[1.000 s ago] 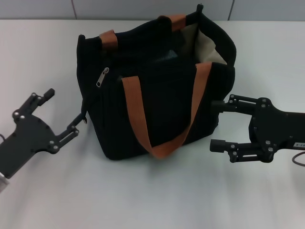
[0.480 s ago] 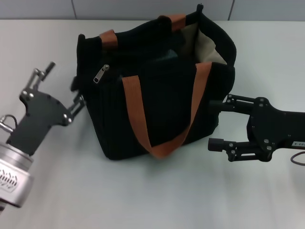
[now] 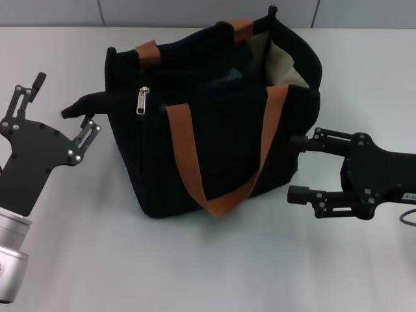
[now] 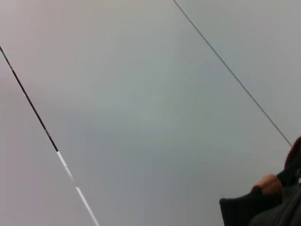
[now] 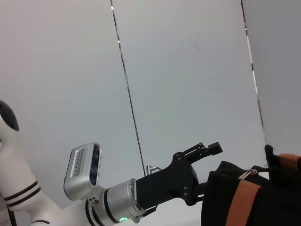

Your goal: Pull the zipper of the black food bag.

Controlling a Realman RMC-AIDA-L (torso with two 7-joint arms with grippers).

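Observation:
The black food bag (image 3: 214,130) stands mid-table with its mouth open and the beige lining showing. The silver zipper pull (image 3: 142,101) hangs at the bag's left upper corner; it also shows in the right wrist view (image 5: 245,174). A black fabric end tab (image 3: 81,104) sticks out leftward from that corner, between the spread fingers of my left gripper (image 3: 65,104), which is open. Whether the tab rests on the lower finger, I cannot tell. My right gripper (image 3: 294,167) is open at the bag's right side, its upper finger against the fabric.
Two orange-brown handles: one (image 3: 188,162) droops down the bag's front, the other (image 3: 149,52) lies at the back. The white table (image 3: 214,273) runs to a grey wall behind. The left wrist view shows the wall and a corner of the bag (image 4: 254,207).
My left gripper has risen and swung up beside the bag's left corner. The black end tab went from hanging down to sticking out leftward. The right arm has barely moved.

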